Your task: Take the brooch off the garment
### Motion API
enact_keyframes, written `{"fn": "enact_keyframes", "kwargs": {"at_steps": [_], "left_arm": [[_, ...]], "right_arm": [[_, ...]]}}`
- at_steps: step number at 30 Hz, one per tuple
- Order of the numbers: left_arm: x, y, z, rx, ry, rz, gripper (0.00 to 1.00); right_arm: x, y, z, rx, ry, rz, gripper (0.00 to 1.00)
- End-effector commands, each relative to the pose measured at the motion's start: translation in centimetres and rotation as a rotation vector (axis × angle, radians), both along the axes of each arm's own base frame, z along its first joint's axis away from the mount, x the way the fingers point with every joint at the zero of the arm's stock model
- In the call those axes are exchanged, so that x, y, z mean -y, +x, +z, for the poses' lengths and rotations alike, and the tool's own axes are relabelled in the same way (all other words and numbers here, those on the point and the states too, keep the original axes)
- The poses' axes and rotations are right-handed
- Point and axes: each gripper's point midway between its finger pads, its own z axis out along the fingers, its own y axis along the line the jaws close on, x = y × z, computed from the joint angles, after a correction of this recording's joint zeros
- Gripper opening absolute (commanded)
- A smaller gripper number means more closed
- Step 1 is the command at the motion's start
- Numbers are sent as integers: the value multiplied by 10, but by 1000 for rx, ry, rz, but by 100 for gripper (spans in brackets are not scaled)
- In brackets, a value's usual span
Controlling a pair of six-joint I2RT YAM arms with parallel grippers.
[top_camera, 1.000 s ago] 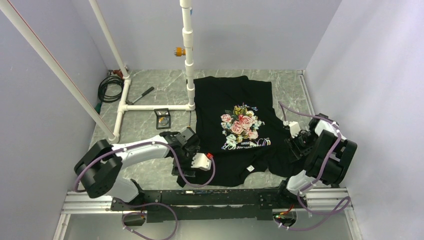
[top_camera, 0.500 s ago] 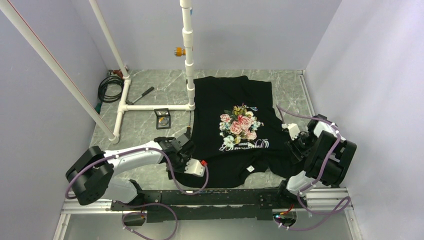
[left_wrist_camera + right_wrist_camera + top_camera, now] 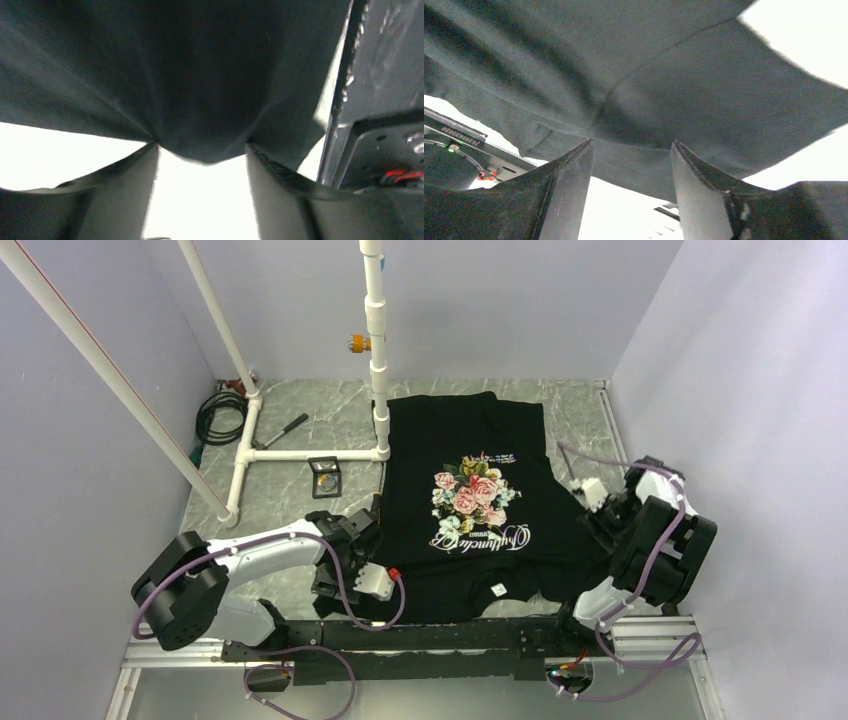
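Near edge of the desk (image 3: 285, 500): both arms reach from their rail (image 3: 440, 635) to the shirt (image 3: 470, 430), one at each near corner.

Left hand (image 3: 362, 536), at the near left corner. In the left wrist view its fingers (image 3: 125, 190) stand a little apart. Black cloth is bunched between the tips and creases fan out from them, but it is opening, not gripping the shirt.

Right hand (image 3: 596, 523), at the near right corner. In the right wrist view its fingers (image 3: 704, 195) are likewise a little apart, with seamed cloth lying loose beyond the tips. It too is opening, not gripping the shirt. The near hem runs between the two hands, close to the rail.

Neck label: a small pale tag on the cloth just inside that hem, right of centre, between the hands and apart from both. It is too small for detail.

Beyond it come the cursive lettering (image 3: 478, 536) and then the rose print (image 3: 465, 495), mid-shirt. The far part of the shirt lies flat on the desk.

Farther left stands a white pipe frame (image 3: 310, 454). Its upright is at the shirt's far left corner; whether they touch cannot be told. A coiled black cable (image 3: 215, 415) lies in the far left corner.
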Motion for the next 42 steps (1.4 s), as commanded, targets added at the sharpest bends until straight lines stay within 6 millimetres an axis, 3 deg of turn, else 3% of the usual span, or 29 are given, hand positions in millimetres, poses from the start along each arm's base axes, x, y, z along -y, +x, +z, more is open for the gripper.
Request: {"fn": "enact_keyframes", "kwargs": {"at_steps": [1, 2, 3, 8, 13, 17, 21, 26, 33, 36, 42], "left_arm": [[-2, 8, 24, 12, -21, 21, 84], [6, 16, 33, 36, -61, 32, 98], [14, 24, 42, 61, -98, 45, 99], [54, 71, 81, 188, -278, 157, 99], [88, 98, 102, 247, -420, 250, 99], [101, 99, 104, 218, -474, 280, 99], [102, 94, 96, 195, -480, 296, 99], [99, 92, 90, 190, -467, 305, 100], [95, 96, 89, 209, -450, 314, 100], [95, 97, 90, 215, -442, 314, 99], [86, 110, 89, 284, -395, 324, 99]], "right_arm": [[-10, 60, 52, 167, 133, -49, 64], [-15, 76, 63, 211, 172, -63, 67], [-21, 94, 74, 260, 204, -86, 70], [-53, 194, 110, 523, 272, -182, 74], [-101, 279, 125, 644, 337, -249, 69], [-118, 334, 102, 655, 284, -307, 68], [-103, 379, 75, 678, 222, -372, 66], [-95, 412, 52, 686, 196, -379, 64], [-90, 426, 6, 632, 145, -372, 62], [-82, 427, -7, 617, 90, -354, 51], [-56, 423, -30, 592, -68, -260, 19]]}}
